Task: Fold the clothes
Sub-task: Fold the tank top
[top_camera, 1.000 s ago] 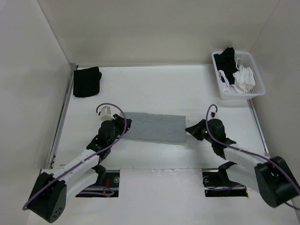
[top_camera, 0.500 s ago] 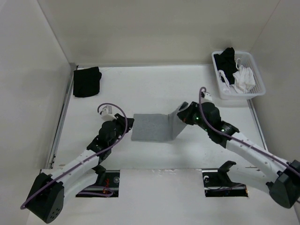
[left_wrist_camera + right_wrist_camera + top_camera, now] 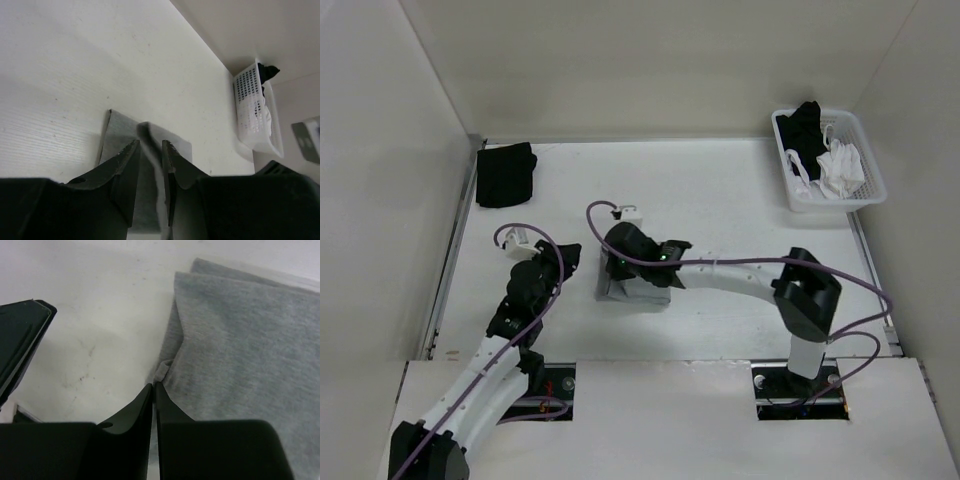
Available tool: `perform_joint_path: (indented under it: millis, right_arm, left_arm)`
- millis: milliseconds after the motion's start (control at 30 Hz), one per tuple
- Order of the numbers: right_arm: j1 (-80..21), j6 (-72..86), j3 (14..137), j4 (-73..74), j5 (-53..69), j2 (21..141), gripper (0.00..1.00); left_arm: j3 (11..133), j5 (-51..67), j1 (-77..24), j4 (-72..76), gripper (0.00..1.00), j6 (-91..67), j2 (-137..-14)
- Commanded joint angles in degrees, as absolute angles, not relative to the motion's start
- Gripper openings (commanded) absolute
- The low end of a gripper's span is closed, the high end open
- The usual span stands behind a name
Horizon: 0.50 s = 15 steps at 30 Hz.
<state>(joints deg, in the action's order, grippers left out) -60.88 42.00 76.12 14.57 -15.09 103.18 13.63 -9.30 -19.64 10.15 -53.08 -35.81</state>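
The right gripper (image 3: 154, 386) is carrying the tank top's (image 3: 625, 293) near half over, away from the basket (image 3: 840, 203). That fold is not done yet. Its fingers are nearly together, and they hold cloth. The left gripper (image 3: 150, 150), farther from the basket, is slightly open and empty.

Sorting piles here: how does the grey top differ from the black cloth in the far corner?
The grey top is light grey and lies in the middle of the table. The black cloth is black and sits in the far-left corner. Only the black cloth lies folded flat.
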Motion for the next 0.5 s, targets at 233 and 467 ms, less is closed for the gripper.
perform_joint_path:
  millis: [233, 467]
  right_arm:
    - [-63.1, 46.2, 73.8, 4.2, -13.4, 102.4, 0.41]
    - [-58.9, 45.6, 53.8, -9.0, -9.2, 88.0, 0.05]
  left_arm:
    - [15.9, -1.8, -13.0, 8.6, 0.23, -54.1, -34.6]
    - [16.7, -3.8, -22.9, 14.5, 0.2, -53.9, -42.5]
